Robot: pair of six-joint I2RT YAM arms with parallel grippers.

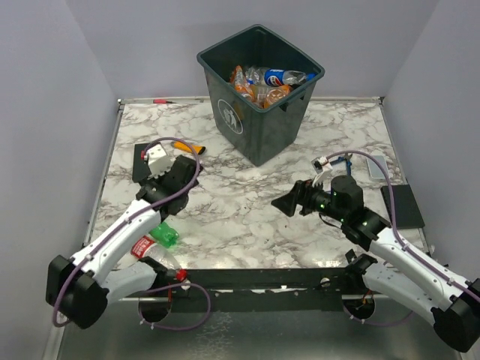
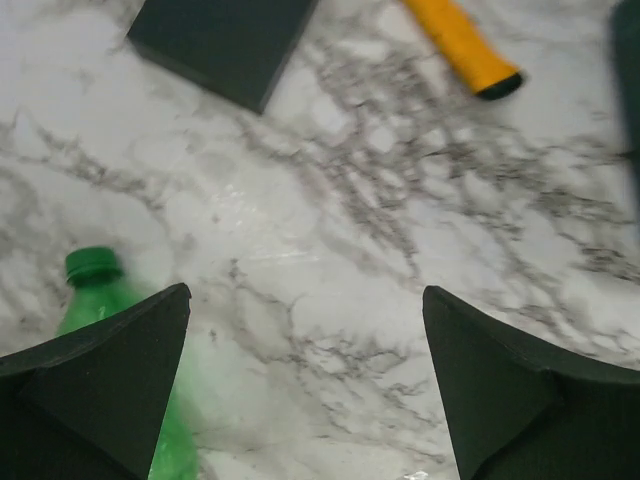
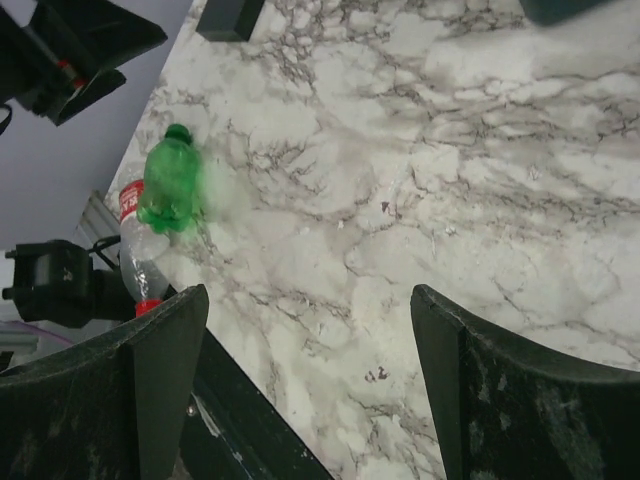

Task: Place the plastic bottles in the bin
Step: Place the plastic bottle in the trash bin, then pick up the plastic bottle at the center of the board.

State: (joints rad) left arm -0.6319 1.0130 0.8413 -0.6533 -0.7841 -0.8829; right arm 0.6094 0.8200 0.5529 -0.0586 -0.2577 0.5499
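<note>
Green bottle [image 2: 100, 300] by L finger of left gripper [image 2: 306, 291], spread wide.

Hand [image 2: 306, 291] spread over marble table [image 2: 330, 200] — green bottle [image 2: 98, 298] beside one finger

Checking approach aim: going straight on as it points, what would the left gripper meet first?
Most likely the bare marble table: the left gripper is open, and the green bottle sits off to one side by a finger, not in line.
</note>
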